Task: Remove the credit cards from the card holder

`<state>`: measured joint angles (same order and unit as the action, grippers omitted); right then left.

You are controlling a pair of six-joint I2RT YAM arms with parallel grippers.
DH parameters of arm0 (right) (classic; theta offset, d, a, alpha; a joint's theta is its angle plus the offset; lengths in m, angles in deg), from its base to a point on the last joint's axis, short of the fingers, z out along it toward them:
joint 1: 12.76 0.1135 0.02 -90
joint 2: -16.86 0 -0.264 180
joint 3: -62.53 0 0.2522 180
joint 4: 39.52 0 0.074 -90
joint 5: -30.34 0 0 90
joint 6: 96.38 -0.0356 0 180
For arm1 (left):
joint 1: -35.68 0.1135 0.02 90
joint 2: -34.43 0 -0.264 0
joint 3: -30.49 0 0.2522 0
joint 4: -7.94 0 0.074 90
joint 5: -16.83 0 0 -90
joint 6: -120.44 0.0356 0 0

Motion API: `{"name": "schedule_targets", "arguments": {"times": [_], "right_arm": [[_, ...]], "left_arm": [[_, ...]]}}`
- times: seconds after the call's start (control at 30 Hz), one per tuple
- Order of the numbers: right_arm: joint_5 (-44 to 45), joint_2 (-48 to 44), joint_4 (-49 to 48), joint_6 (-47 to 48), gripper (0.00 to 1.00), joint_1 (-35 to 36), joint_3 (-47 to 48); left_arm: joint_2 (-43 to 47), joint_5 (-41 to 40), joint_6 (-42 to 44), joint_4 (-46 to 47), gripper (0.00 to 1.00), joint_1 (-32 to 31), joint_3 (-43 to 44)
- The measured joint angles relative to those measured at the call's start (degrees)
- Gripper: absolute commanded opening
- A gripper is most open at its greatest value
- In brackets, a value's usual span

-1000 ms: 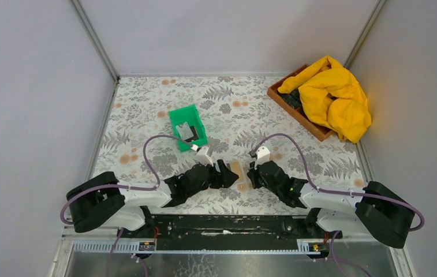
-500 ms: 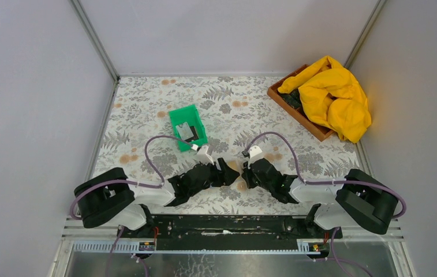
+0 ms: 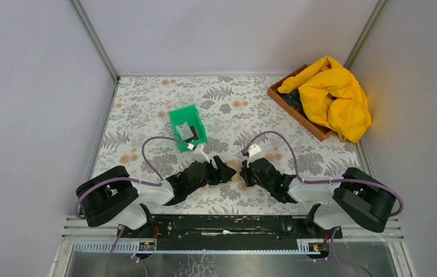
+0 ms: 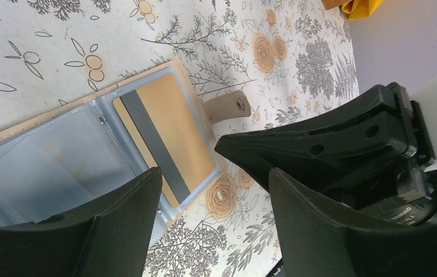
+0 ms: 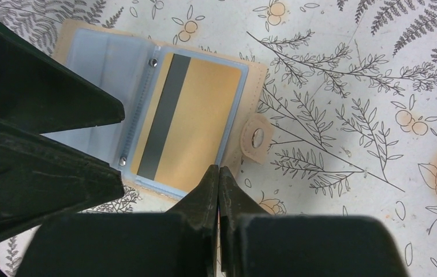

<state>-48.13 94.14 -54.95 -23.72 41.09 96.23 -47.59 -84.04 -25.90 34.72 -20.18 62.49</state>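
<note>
- I see the card holder lying open on the table.
- A tan card with a dark stripe sits in its clear pocket.
- My left gripper is spread wide above it, holding nothing.
- My right gripper is pressed together by the holder's edge.

The left arm and right arm are being held low, angled inward. The left gripper is being held with jaws wide apart; the right gripper is being held closed
</note>
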Motion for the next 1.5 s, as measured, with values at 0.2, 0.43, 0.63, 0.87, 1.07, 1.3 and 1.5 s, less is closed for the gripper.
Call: {"name": "schedule_targets", "arguments": {"times": [0.2, 0.43, 0.63, 0.87, 1.07, 1.3, 1.5], "right_arm": [[1.07, 2.51, 0.22, 0.13, 0.0, -0.02, 2.1], [1.51, 3.15, 0.09, 0.17, 0.0, -0.07, 3.28], [1.4, 6.36, -0.15, 0.13, 0.0, -0.5, 4.31], [0.74, 8.28, -0.48, -0.42, 0.0, -0.94, 5.95], [-1.62, 8.28, -0.5, -1.64, 0.0, -2.38, 5.95], [-3.63, 8.28, -0.48, -2.64, 0.0, -3.41, 5.95], [-4.57, 8.35, -0.52, -3.1, 0.0, -3.72, 5.95]], "left_arm": [[-1.99, 1.79, -0.85, 1.81, 0.75, 1.38, -0.02], [-3.41, 2.82, -1.64, 2.71, 0.75, 2.34, -0.17], [-4.63, 3.74, -2.32, 4.52, 0.75, 3.34, -0.83], [-5.75, 5.35, -3.1, 7.43, 0.75, 4.2, -1.75], [-5.84, 5.99, -3.34, 8.41, 0.75, 4.61, -2.27], [-7.74, 7.04, -4.04, 12.26, 0.63, 5.11, -3.13], [-13.7, 8.81, -7.26, 24.46, 0.54, 6.23, -6.86]]}}
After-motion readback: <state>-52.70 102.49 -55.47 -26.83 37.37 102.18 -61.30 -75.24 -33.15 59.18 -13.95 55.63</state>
